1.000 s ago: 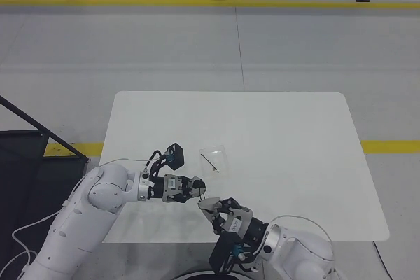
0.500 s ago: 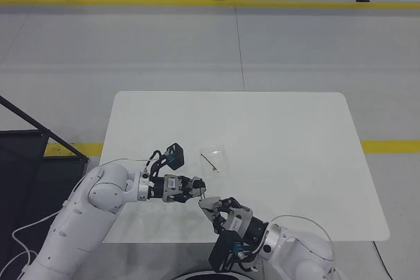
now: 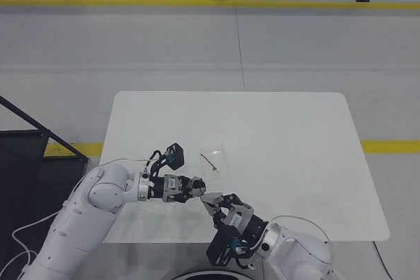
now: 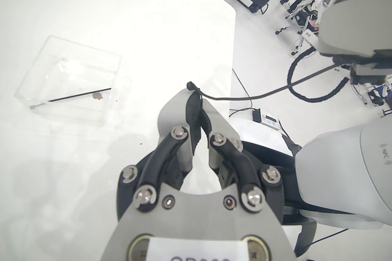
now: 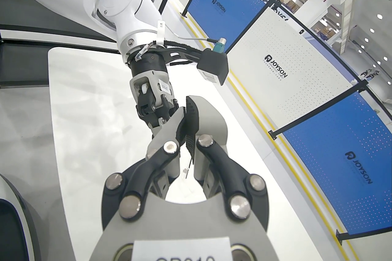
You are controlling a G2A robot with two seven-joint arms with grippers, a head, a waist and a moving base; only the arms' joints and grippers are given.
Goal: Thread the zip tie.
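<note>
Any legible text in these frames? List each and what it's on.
Blue panels: brand logo, legible, not quoted.
White panel: same logo.
Arm shell: small lettered symbol.
Label on left gripper: cut off.
Label on right gripper: cut off.
Sticker on the left gripper: too small.

A thin black plastic zip tie (image 4: 191,86) is held in the air over the near part of the table, left of centre. It is pinched in the closed tips of the left gripper (image 4: 197,104), and its small head pokes out just past them. A short stretch of the strap (image 5: 191,162) shows under the pressed-together pads of the right gripper (image 5: 190,118), which sits just beside the left one on its near-right side. A second black zip tie (image 4: 78,95), straight and unthreaded, lies flat inside a clear shallow plastic tray (image 4: 73,45) just beyond the grippers, farther in on the table.
</note>
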